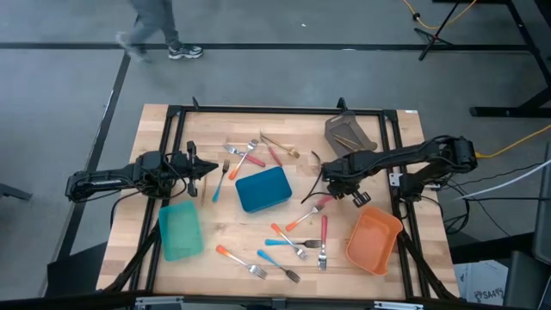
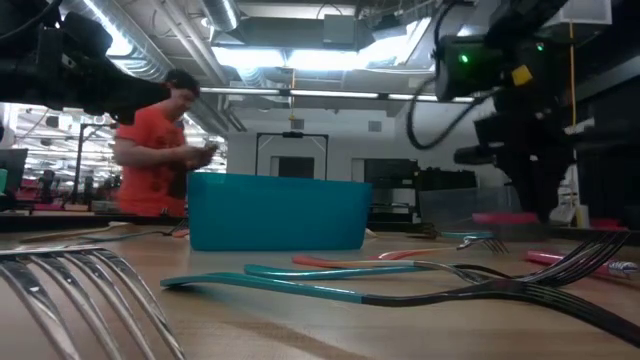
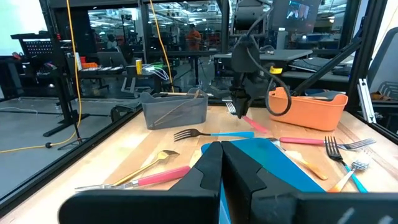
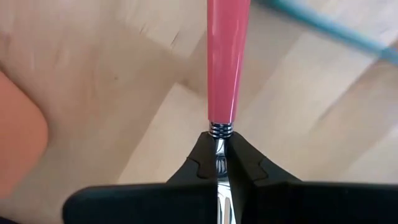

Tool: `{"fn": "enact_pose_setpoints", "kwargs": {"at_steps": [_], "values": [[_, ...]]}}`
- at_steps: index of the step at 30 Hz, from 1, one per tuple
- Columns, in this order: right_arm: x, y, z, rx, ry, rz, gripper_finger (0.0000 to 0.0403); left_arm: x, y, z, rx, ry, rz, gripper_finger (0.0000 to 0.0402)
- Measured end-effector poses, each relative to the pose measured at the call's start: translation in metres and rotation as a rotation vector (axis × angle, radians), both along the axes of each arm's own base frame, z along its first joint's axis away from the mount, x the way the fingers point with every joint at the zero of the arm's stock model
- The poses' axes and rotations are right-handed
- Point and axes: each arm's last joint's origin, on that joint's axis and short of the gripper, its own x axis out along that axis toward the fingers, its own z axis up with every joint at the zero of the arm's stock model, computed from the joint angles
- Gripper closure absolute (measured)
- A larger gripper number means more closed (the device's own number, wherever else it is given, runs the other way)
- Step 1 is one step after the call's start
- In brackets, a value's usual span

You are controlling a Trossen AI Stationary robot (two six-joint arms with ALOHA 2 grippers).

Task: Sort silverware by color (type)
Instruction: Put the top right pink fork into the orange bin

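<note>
1. Right jaws (image 4: 217,163) clamped on the metal neck of a pink-handled fork (image 4: 227,59), just below the ringed collar, handle pointing straight ahead of the jaws.
2. In the high view, right jaws (image 1: 330,195) over the bench (image 1: 232,232) between the blue bin (image 1: 263,189) and the orange bin (image 1: 373,240), pink-handled fork (image 1: 320,203) slanting out from them.
3. Left jaws (image 3: 221,163) closed together, holding nothing, with the blue bin (image 3: 273,158) directly in front.
4. In the high view, left jaws (image 1: 205,172) beside the blue bin, with the teal bin (image 1: 180,231) close by.
5. Between left jaws and blue bin: a blue-handled utensil (image 1: 218,184).
6. Behind the blue bin: an orange-handled fork (image 1: 244,160), a red-handled piece (image 1: 276,156), gold pieces (image 1: 277,142).
7. Near the right jaws, toward the orange bin: a second pink-handled fork (image 1: 323,241).
8. Further silverware strewn on the bench in front of the blue bin: blue-handled forks (image 1: 287,244) and orange-handled forks (image 1: 239,260).
9. Grey bin (image 1: 349,132) behind the right jaws, a gold piece inside.
10. Person (image 1: 155,26) walking on the floor beyond the bench.
</note>
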Motion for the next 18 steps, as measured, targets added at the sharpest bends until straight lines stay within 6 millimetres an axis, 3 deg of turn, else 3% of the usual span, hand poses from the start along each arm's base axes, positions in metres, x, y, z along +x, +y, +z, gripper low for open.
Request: {"fn": "enact_pose_setpoints", "kwargs": {"at_steps": [11, 18], "values": [[0.023, 0.005, 0.055, -0.012, -0.069, 0.026, 0.0403, 0.0, 0.0, 0.0, 0.0, 0.0, 0.0, 0.0399], [0.03, 0.042, 0.09, -0.007, -0.138, 0.136, 0.0403, 0.0, 0.0, 0.0, 0.0, 0.0, 0.0, 0.0399]]}}
